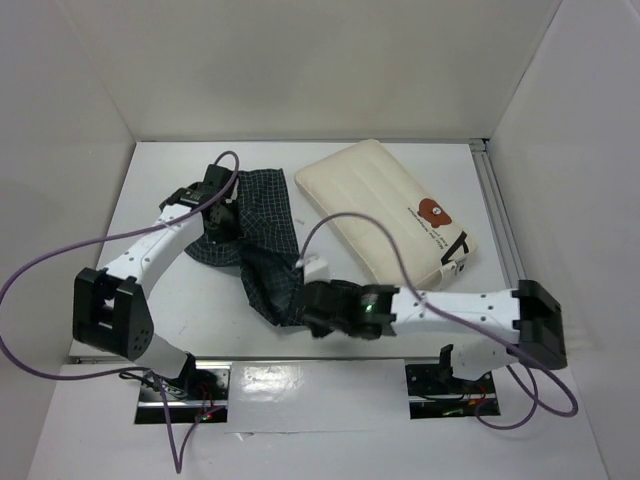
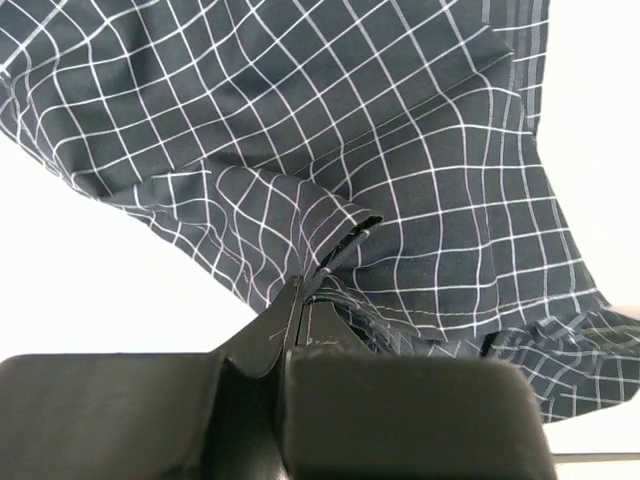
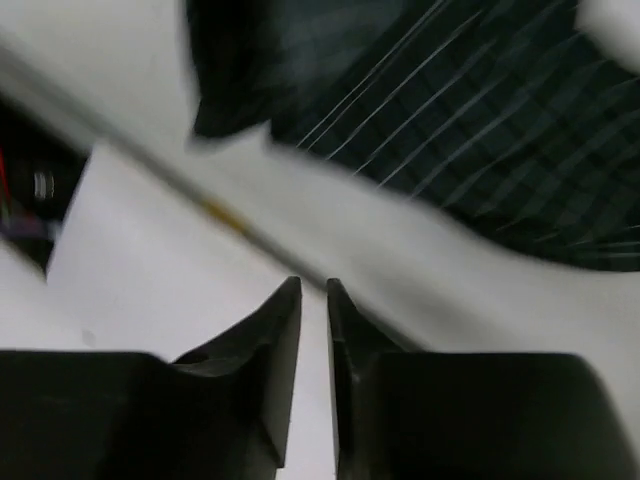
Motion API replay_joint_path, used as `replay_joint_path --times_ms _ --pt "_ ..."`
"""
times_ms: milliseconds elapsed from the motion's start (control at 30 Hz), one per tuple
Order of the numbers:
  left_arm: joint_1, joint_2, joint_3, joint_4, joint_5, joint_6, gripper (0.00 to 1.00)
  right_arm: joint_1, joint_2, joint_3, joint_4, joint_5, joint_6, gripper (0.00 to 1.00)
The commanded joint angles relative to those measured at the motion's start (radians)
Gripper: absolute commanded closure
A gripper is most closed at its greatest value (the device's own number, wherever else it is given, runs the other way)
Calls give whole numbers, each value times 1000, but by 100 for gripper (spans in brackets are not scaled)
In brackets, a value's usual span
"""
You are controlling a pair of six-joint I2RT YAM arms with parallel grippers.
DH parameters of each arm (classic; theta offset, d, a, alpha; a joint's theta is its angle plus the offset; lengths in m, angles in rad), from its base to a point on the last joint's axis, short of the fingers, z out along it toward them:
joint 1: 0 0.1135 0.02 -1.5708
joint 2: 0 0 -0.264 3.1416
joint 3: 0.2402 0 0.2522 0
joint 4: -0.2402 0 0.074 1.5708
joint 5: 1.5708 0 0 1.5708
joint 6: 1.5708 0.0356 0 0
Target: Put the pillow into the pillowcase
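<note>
Two grippers: left gripper (image 2: pixel 301 288) pinching pillowcase (image 2: pixel 300 100) fold; right gripper (image 3: pixel 313 292) barely parted, empty. Advised: second hem pinch, opening spread toward pillow (image 1: pixel 385 205).

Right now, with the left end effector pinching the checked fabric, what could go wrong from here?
The left end effector pinches only a thin fold of the pillowcase; a pull could slip it free.
The pillowcase lies twisted and bunched with no opening visible, so the pillow may jam going in.
The right end effector holds nothing, and the purple cable near it arcs over the pillow and might drag it.
</note>
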Motion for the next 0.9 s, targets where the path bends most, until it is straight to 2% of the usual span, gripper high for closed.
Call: replay_joint_path --times_ms 0,33,67,100,167,233,333,367,433,467,533,567,633,667,867 --pt "-2 -57 -11 33 3 -24 100 -164 -94 2 -92 146 66 82" --pt "-2 -72 -11 33 3 -24 100 -252 -94 30 -103 157 49 79" --pt "-2 -81 -11 33 3 -24 100 -297 -85 48 -112 157 29 63" --pt "-2 -101 -11 22 -6 -24 100 -343 -70 68 -121 146 6 41" --pt "-2 -121 -22 22 -7 -33 100 -450 -4 134 -121 134 -64 9" --pt "-2 -135 -22 13 6 -33 100 -501 58 186 -139 163 -98 1" --pt "-2 -161 -22 -12 6 -33 100 -586 206 309 -175 233 -172 1" --pt "-2 -182 -31 -21 6 -33 100 -612 281 396 -205 244 -172 1" --pt "-2 -209 -41 -21 6 -33 100 -592 299 433 -171 206 -207 8" --pt "-2 -229 -52 -21 6 -33 100 -550 277 406 -120 121 -262 8" --pt "-2 -238 -52 -21 6 -33 100 -516 250 357 13 45 -273 8" --pt "-2 -238 -61 -21 6 -43 100 -505 239 310 52 -45 -290 8" --pt "-2 -238 -62 -21 -3 -43 100 -474 254 294 107 -67 -299 7" --pt "-2 -238 -71 -21 -3 -43 100 -465 285 294 118 -82 -322 12" --pt "-2 -241 -80 -21 -3 -43 100 -456 395 294 242 -175 -360 15"
